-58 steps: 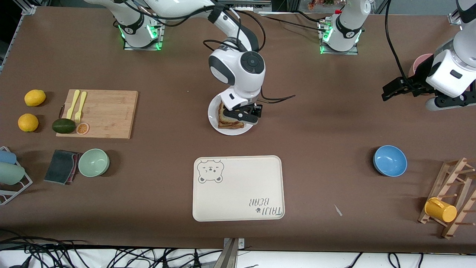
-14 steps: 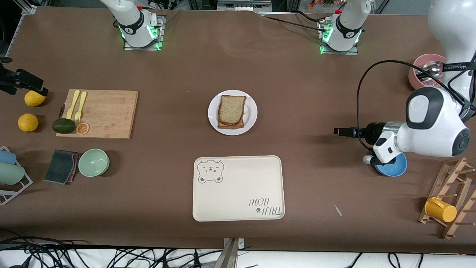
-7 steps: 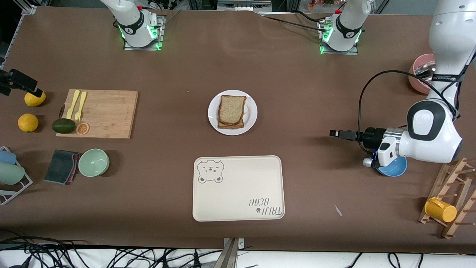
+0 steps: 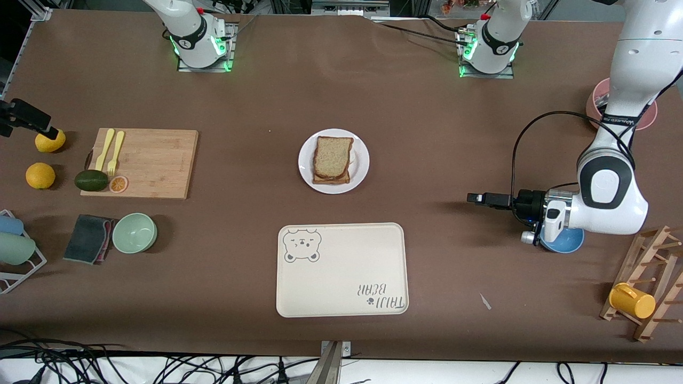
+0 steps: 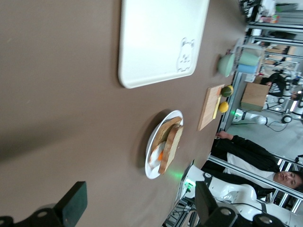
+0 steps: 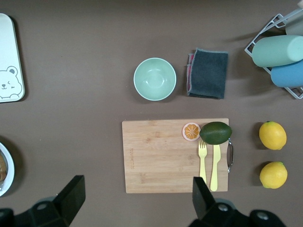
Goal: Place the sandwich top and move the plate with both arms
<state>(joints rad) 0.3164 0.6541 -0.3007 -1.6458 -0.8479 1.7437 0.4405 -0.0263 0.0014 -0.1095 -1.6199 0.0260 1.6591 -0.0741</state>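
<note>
Speckled sandwich top (image 4: 333, 156) caps round white plate (image 4: 360, 160); both tools (image 5: 137, 208) (image 6: 135, 198) spread wide, empty.

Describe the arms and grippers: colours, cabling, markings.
Both arms are glossy white with dark grey joint caps, on bases lit green. A black cable loops along the left arm, which bears small dark lettering. Left gripper and right gripper are black, with blocky flat fingers.

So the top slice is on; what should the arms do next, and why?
Probably bring the open left end effector in low toward the plate. The sandwich top already lies on the stack and nothing holds the plate. The open right end effector sits over a lemon at the table's end.
</note>
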